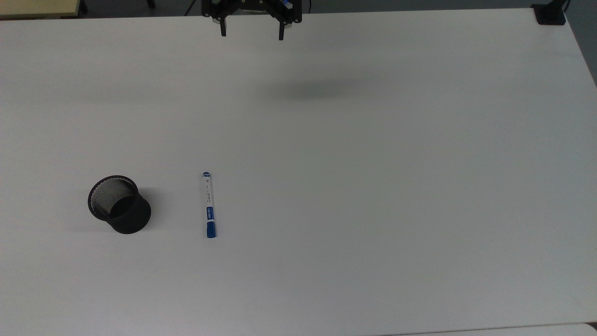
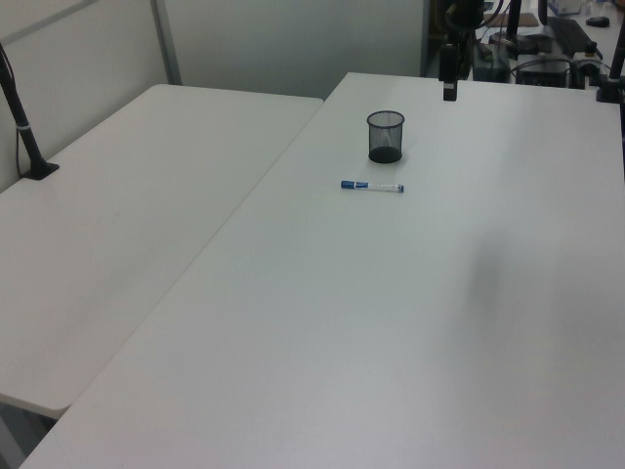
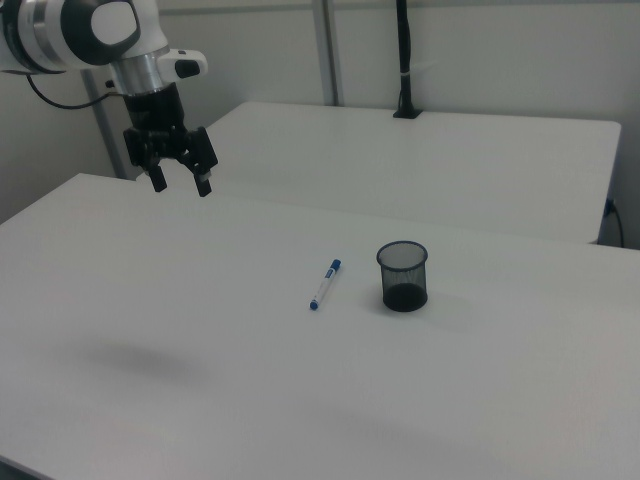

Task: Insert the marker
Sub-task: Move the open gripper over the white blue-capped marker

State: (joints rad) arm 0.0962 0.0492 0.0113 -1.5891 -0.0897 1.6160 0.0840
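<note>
Marker (image 1: 208,204) lies flat on the white counter (image 1: 373,186), untouched. In the top view it runs near vertical: blue cap toward the bottom, small blue tip toward the top, white barrel with dark print and a blue label band between. In the right view (image 3: 324,285) it lies at a slant, cap end farther from the camera.

Black mesh cup (image 1: 119,204) stands upright beside it, on the top view's left, open mouth up, nothing visible inside. Cup and marker are near each other but apart. In the left view the cup (image 2: 385,136) sits just behind the marker (image 2: 372,186); in the right view the cup (image 3: 403,275) is on the right view's right of the marker.

Claw (image 1: 252,33) hangs in the air at the top edge of the top view, well apart from both marker and cup. Fingers spread wide apart, pointing down, nothing between them, touching nothing. In the right view the claw (image 3: 181,184) sits at upper left above the counter, below the white arm (image 3: 90,35). Its soft shadow (image 1: 308,89) falls on bare counter.

A second white table (image 2: 127,215) adjoins the counter.
</note>
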